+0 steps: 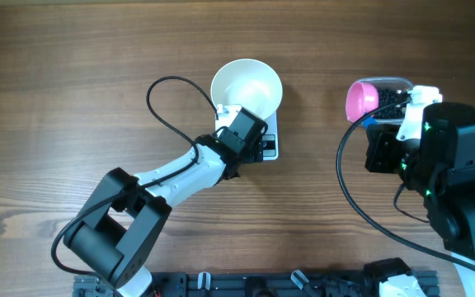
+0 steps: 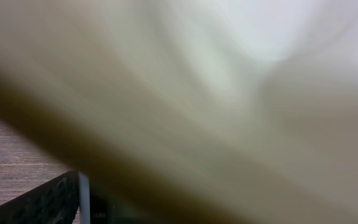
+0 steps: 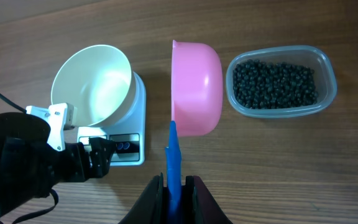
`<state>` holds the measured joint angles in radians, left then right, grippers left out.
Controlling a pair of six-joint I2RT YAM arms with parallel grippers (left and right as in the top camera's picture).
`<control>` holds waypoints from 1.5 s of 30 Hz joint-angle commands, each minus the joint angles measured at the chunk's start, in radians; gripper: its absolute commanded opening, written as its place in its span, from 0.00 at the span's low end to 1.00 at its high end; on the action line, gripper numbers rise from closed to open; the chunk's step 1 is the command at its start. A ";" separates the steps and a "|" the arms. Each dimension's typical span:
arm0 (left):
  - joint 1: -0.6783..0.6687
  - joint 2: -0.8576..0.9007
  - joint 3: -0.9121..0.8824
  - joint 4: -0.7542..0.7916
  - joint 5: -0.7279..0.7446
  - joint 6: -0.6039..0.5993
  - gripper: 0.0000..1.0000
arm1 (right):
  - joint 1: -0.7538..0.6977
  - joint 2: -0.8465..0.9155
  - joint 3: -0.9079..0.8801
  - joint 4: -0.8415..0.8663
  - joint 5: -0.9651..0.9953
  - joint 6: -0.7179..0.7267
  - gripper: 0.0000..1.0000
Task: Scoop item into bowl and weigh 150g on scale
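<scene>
A: Beads (image 3: 281, 84)?
B: In the clear tub (image 3: 328, 65), right side of the bench (image 1: 72, 66). The white bowl (image 1: 246, 85) sits on the scale (image 3: 138, 124), well apart from the tub.
A: Claws?
B: The right claw (image 3: 174, 186) is pinched narrow on the blue handle of the pink scoop (image 3: 196, 87), which is just beside the tub. The left claw (image 1: 231, 115) is wide, at the bowl's near rim. Can't tell if it's touching.

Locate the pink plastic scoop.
The pink plastic scoop is centre of the right wrist view, in the right gripper, between the round white bowl (left) and the clear plastic bead tub.
</scene>
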<state>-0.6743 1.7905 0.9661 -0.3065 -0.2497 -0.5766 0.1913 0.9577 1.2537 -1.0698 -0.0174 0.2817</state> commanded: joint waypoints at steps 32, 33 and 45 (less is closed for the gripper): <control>0.003 0.043 -0.001 -0.076 -0.039 0.019 1.00 | -0.003 0.001 0.027 -0.009 0.018 -0.019 0.04; 0.003 0.043 -0.001 -0.075 -0.039 0.019 1.00 | -0.003 0.001 0.027 -0.009 0.018 -0.019 0.04; 0.003 0.061 -0.002 -0.076 -0.039 0.019 1.00 | -0.003 0.001 0.027 -0.009 0.017 -0.018 0.04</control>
<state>-0.6743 1.7939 0.9829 -0.3561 -0.2501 -0.5770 0.1913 0.9577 1.2537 -1.0809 -0.0174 0.2817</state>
